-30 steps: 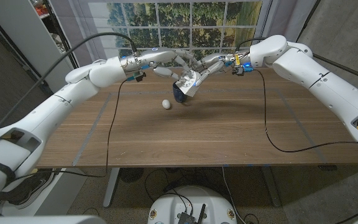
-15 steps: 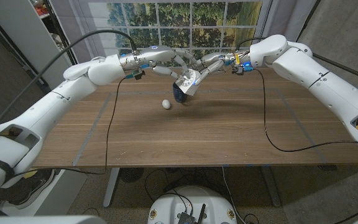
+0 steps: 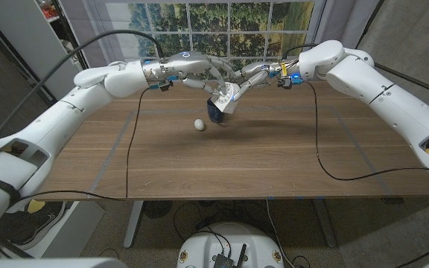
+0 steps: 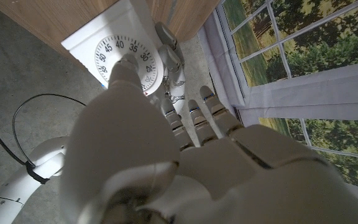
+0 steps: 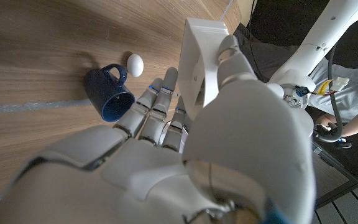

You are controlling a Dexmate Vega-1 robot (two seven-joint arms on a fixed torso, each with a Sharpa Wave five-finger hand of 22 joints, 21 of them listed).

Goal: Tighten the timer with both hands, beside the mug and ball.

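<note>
Right hand (image 3: 246, 80) gripping white square plastic timer (image 3: 226, 98) by its body, held tilted in the air above dark blue ceramic mug (image 3: 215, 113) at far middle of brown wooden counter (image 3: 274, 156); left hand (image 3: 208, 75) closed on the round dial face, fingertip (image 4: 124, 66) on the knob in left wrist view. Judged mid-task: timer lifted and held by both hands, winding apparently under way, amount turned not readable, release or set-down not yet done. Count: one timer, one mug, one small white ball (image 3: 199, 125) just beside mug.
</note>
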